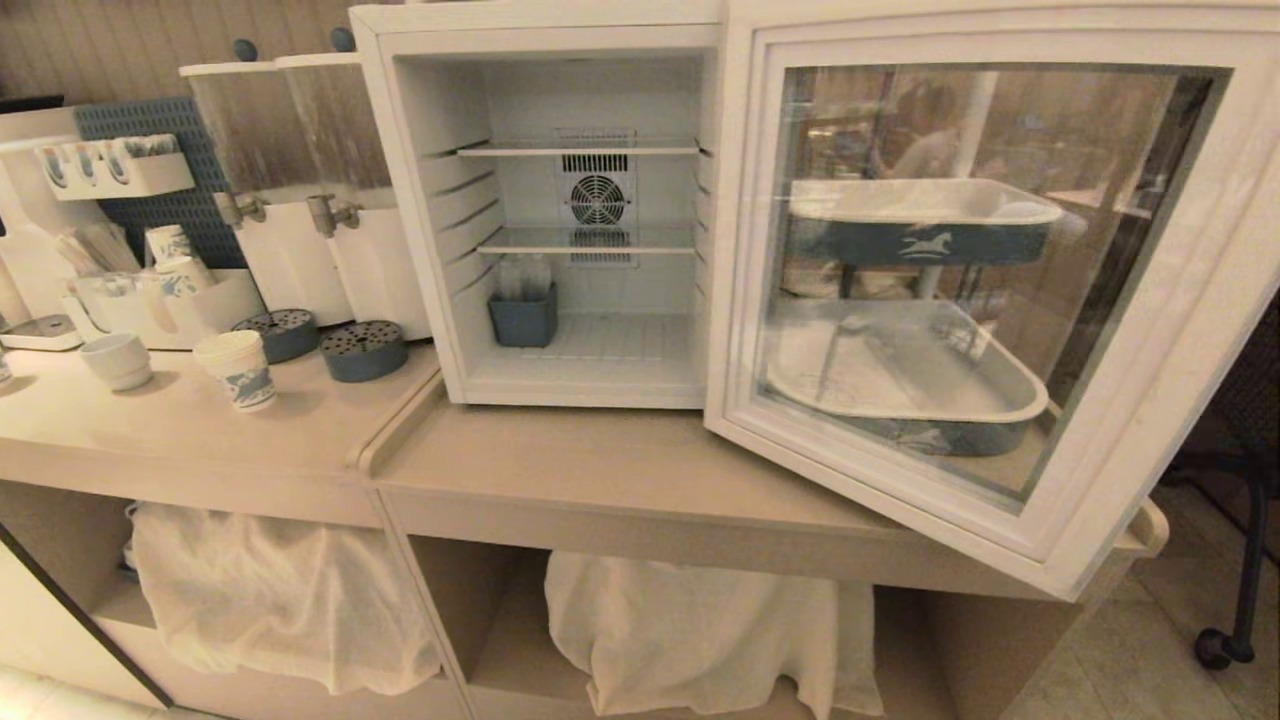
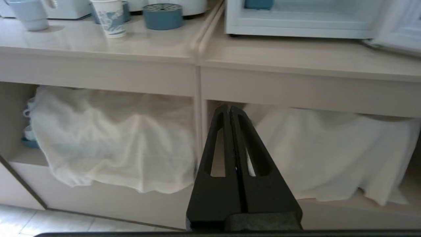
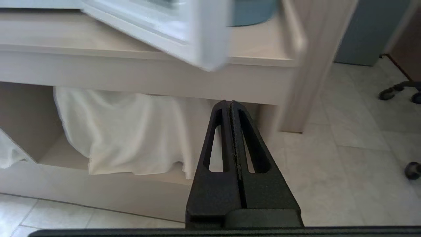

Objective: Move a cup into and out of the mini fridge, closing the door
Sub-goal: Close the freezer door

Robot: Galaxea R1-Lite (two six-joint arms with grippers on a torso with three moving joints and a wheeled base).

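The mini fridge (image 1: pixel 540 40) stands on the counter with its door (image 1: pixel 1140 400) swung wide open to the right. Inside are two wire shelves, a fan and a blue bin (image 1: pixel 523 318) with bottles on the floor. The cup (image 1: pixel 238 370), tall, white and blue-patterned, stands on the counter left of the fridge; the left wrist view shows the cup (image 2: pixel 110 18) too. Neither arm is in the head view. My left gripper (image 2: pixel 229 107) hangs shut and empty below the counter edge. My right gripper (image 3: pixel 229 102) is also shut and empty, low under the door's (image 3: pixel 204 39) corner.
A white mug (image 1: pixel 117 360) sits left of the cup. Two drink dispensers (image 1: pixel 290 200) with blue drip trays (image 1: pixel 365 350) stand behind it. White cloths (image 1: pixel 280 600) cover the shelves under the counter (image 1: pixel 600 470). A chair wheel (image 1: pixel 1215 650) is on the floor at right.
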